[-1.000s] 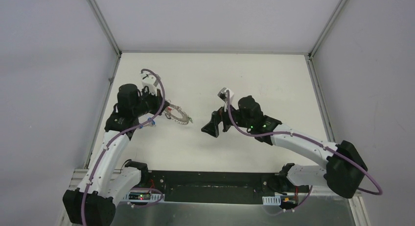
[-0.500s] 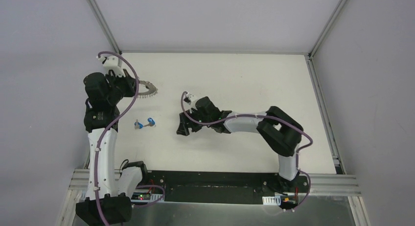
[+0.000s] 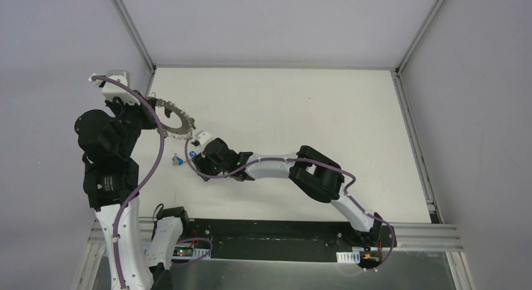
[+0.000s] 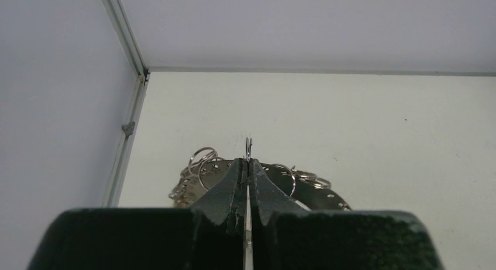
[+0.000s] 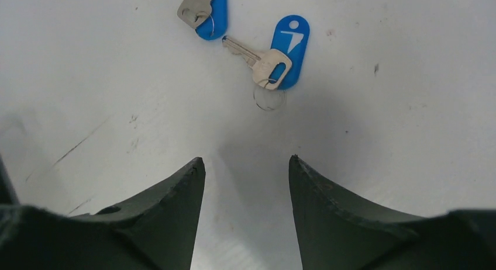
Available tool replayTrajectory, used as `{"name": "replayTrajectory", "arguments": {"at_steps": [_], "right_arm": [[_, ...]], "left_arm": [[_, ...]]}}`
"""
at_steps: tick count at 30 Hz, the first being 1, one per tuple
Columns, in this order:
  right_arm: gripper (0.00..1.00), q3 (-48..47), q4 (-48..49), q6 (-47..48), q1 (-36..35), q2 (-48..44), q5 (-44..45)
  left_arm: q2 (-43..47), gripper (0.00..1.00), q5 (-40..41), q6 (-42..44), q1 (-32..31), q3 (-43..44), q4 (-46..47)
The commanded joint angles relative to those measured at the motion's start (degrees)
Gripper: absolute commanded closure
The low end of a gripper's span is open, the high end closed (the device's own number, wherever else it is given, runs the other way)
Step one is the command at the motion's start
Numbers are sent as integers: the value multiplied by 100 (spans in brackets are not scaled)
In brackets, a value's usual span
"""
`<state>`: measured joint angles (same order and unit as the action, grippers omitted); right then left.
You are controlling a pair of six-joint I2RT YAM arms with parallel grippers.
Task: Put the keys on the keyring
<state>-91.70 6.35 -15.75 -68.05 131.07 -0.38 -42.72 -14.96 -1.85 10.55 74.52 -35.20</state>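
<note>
Our left pincer (image 4: 248, 162) clamps the keyring (image 4: 319, 195). Our right pincer (image 5: 245, 168) gapes, empty, near the keys (image 5: 274, 64).

Open white desk (image 5: 380, 182) surface runs from the right tool (image 5: 245, 160), its jaws apart, to the two small silver keys with blue plastic tags (image 5: 282, 52) just ahead. The left tool (image 4: 247, 162), pinched on the large silvery metal ring edged with wire loops (image 4: 325, 195), hangs close to the grey left wall (image 4: 58, 77) and its aluminium corner post (image 4: 125, 31).
</note>
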Motion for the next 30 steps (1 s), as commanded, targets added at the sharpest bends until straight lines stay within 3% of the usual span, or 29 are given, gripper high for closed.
{"name": "replayTrajectory", "arguments": {"at_steps": [1,13,16,23,30], "right_arm": [[44,-591,-926,768,-255,435,1214],[50,-1471,-1046,1489,-509,1133,2330],[56,-1706,-1046,1543,-515,1322,2397],[60,-2042,-1060,1698,-516,1615,2309],[72,-2026,-1114,1648,-523,1650,2141]], "left_arm": [[111,100,-44,132,9,266,-21],[228,100,-73,113,9,710,-45],[266,100,-62,132,9,825,-54],[220,100,-270,132,9,955,-90],[265,100,-408,106,9,936,-95]]}}
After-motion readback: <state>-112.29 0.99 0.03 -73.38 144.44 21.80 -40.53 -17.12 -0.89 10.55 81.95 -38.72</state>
